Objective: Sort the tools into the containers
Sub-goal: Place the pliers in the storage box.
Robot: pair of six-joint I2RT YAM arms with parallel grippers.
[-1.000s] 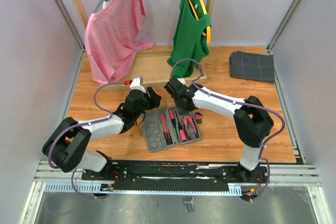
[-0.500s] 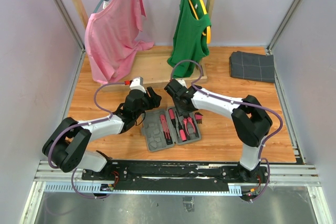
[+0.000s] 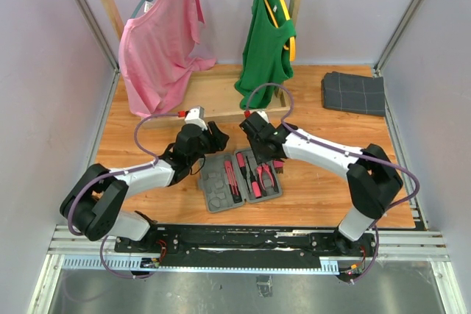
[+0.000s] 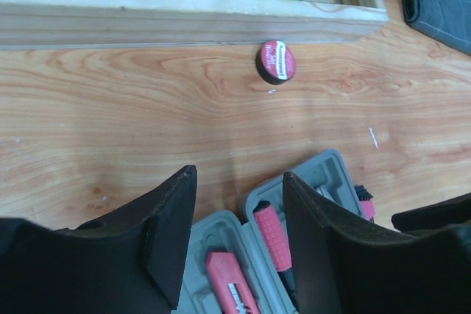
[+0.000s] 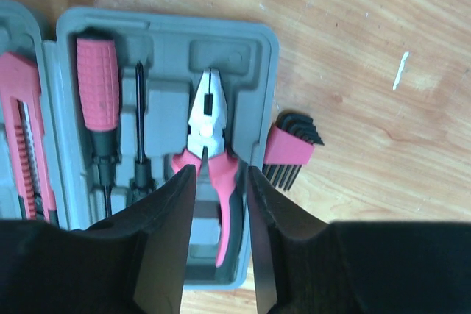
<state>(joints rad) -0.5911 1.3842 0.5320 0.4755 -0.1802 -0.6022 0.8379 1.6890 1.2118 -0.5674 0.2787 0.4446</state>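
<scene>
**Op 1:** Right elbow has swung out wide since a second ago, and my right gripper now sits over the case. What's under me?

**Op 2:** Your fingers are spread and hold nothing. The pliers lie seated between them. The hex keys rest just outside the rim, beyond your right finger.

**Op 1:** Then I'd slide that way, straddle them at the red end and close gently. And my left gripper?

**Op 2:** Spread too, empty. The round red piece lies loose on the table, well ahead of its fingers.
</scene>
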